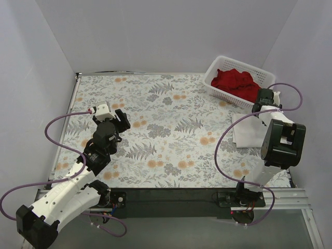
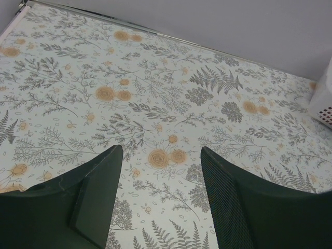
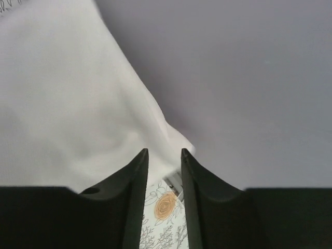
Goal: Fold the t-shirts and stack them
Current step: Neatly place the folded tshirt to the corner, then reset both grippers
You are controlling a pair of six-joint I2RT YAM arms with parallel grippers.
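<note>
White shirt [image 1: 248,132] is lying folded on the right side of the table [image 1: 166,114], partly hidden under the right arm. In the wrist view it [image 3: 62,104] is filling the upper left, smooth apart from one soft ridge. Red shirts [image 1: 236,83] are sitting crumpled in the basket [image 1: 220,61] at the far right corner, not yet folded.

Right gripper [image 3: 164,153] is hanging over the right edge of the white shirt, by the wall. Its jaws are standing narrowly apart, with the white shirt's corner and tablecloth showing in the gap and nothing held. Left gripper [image 2: 161,153] is hovering over bare cloth at mid-left, jaws wide apart and empty.

Judgement: the white one is reading as done, and the next step is probably fetching a red shirt.

To do that well:
- Be opening the right jaws wider before reaching in.
- Be pinching one layer high on the heap, so only one shirt comes up.
- Be lifting clear of the basket rim.
- Be carrying it to the open centre, where the left arm can help spread it, and keeping clear of the white fold.
</note>
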